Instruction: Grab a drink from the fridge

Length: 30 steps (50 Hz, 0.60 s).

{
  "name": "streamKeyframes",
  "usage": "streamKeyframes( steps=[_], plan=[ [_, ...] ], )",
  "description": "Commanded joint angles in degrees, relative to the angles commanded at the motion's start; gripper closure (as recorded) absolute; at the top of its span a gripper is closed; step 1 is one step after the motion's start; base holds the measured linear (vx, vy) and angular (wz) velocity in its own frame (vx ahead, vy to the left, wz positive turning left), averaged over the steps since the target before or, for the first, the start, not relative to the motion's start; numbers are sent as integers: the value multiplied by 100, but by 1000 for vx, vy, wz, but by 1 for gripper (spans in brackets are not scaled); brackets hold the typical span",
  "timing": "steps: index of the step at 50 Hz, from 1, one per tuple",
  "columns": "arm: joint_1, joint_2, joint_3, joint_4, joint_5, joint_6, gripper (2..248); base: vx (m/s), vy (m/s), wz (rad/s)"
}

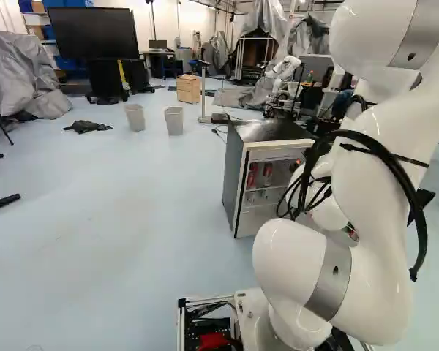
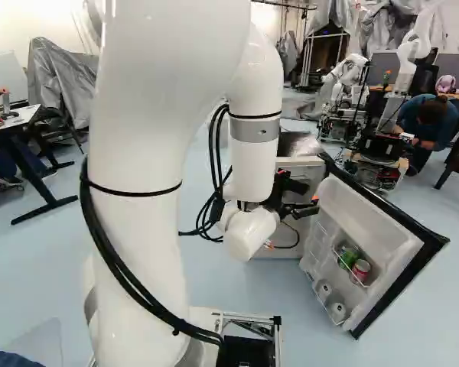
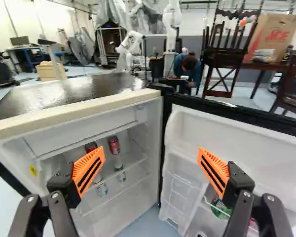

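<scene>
In the right base view my gripper is in front of the fridge, near its swung-out door. The wrist view shows the gripper open, nothing between its orange pads, facing the fridge's open inside. Two red cans, one nearer the door hinge and another partly behind a finger, are on a shelf beyond the fingertips. Pale drinks show lower down. The door holds a green can and a red can, with pale can ends below. The left base view shows the fridge from its open front.
The fridge's dark top and the door's black edge border the opening. Farther off are two grey bins, a wooden box, chairs and another robot. A person crouches in the background, beyond the fridge.
</scene>
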Motion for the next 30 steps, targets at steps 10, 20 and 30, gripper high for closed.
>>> streamKeyframes(
  steps=[10, 20, 30],
  plan=[
    [72, -398, -350, -603, 0, 0, 3, 0, 0, 0],
    [138, -801, -728, -1205, 0, 0, 3, 0, 0, 0],
    [179, -1166, -1067, -1786, 0, 0, 3, 0, 0, 0]
  ],
)
